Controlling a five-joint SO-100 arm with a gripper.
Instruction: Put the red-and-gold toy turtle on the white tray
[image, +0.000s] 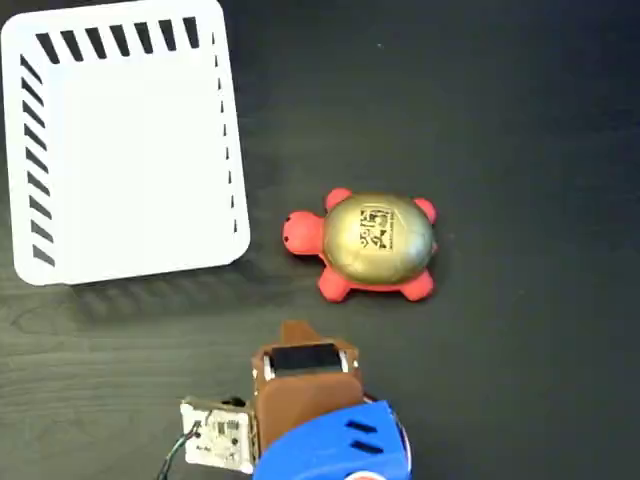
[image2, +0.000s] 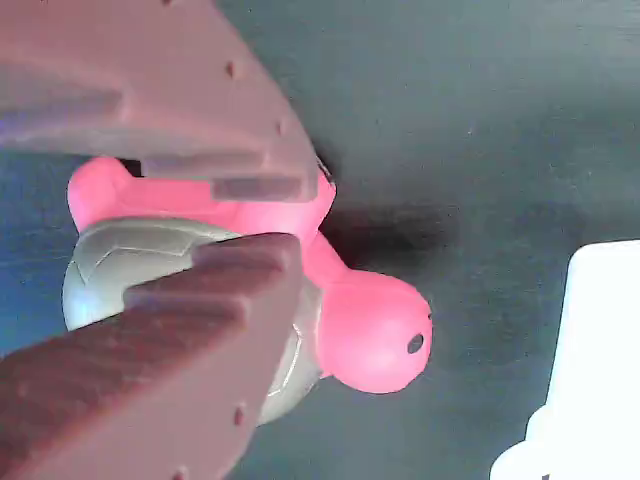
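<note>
The red-and-gold toy turtle (image: 371, 245) sits on the dark table (image: 520, 120), beside the white tray (image: 125, 140). The gripper (image: 295, 345) is near it.

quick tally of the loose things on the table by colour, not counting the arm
white: 1, the white tray
red and gold: 1, the red-and-gold toy turtle
total: 2
Both lie on the dark table, apart from each other.
</note>
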